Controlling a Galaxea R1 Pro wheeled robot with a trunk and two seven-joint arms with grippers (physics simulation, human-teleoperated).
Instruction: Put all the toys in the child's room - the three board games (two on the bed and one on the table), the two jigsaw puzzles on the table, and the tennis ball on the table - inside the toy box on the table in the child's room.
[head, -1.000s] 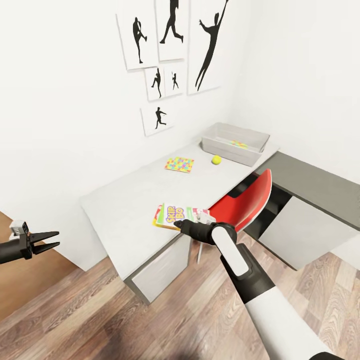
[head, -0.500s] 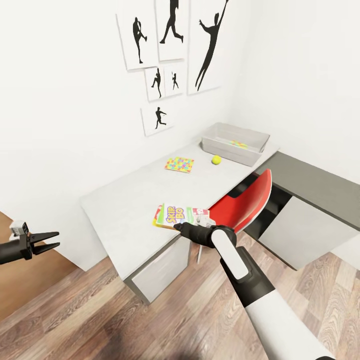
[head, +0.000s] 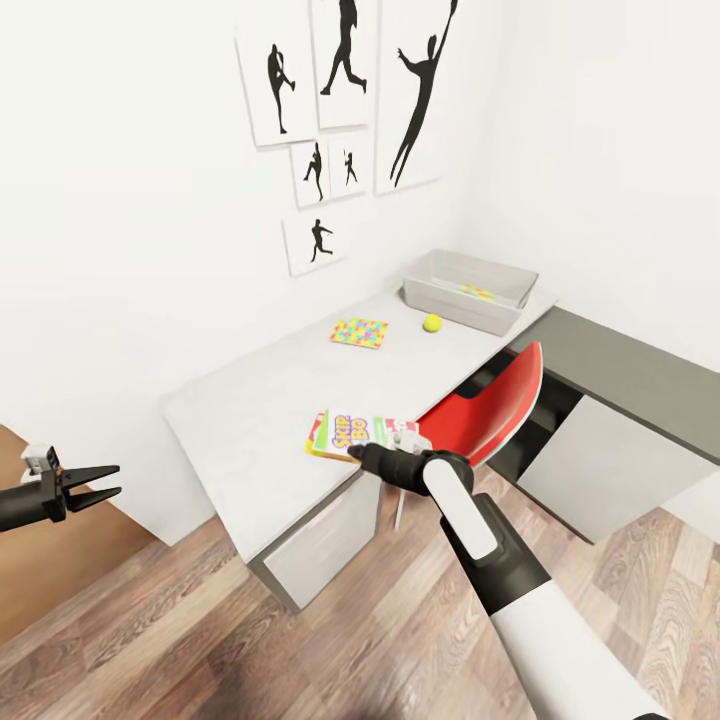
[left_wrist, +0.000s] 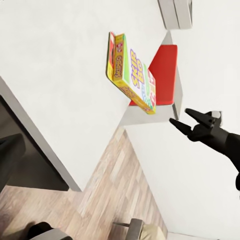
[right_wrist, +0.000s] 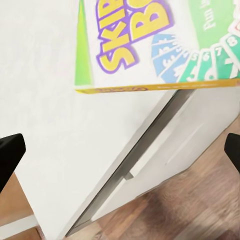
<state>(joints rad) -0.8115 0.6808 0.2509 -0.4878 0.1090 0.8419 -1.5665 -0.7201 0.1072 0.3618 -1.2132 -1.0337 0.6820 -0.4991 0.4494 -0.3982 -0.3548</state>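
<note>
The Skip-Bo board game (head: 352, 432) lies flat near the table's (head: 250, 410) front edge. My right gripper (head: 357, 455) hovers open at the box's near edge, and the right wrist view shows its fingertips (right_wrist: 10, 154) spread wide on either side below the box (right_wrist: 160, 40). My left gripper (head: 108, 479) hangs open off to the left, away from the table. Farther back lie a jigsaw puzzle (head: 359, 331) and the tennis ball (head: 432, 322). The toy box (head: 440, 295) stands at the far end with another mosaic puzzle (head: 478, 291) inside. The left wrist view shows the Skip-Bo box (left_wrist: 131, 72) and the right gripper (left_wrist: 181, 116).
A red chair (head: 490, 405) is pushed in beside the Skip-Bo box, close to my right arm. A lower dark grey unit (head: 630, 375) runs along the right wall. Grey drawers (head: 320, 540) sit under the table front. Wood-plank floor (head: 300, 640) lies below.
The view has shifted very slightly. My right gripper has edged a little nearer the Skip-Bo box's front edge. The left arm holds still.
</note>
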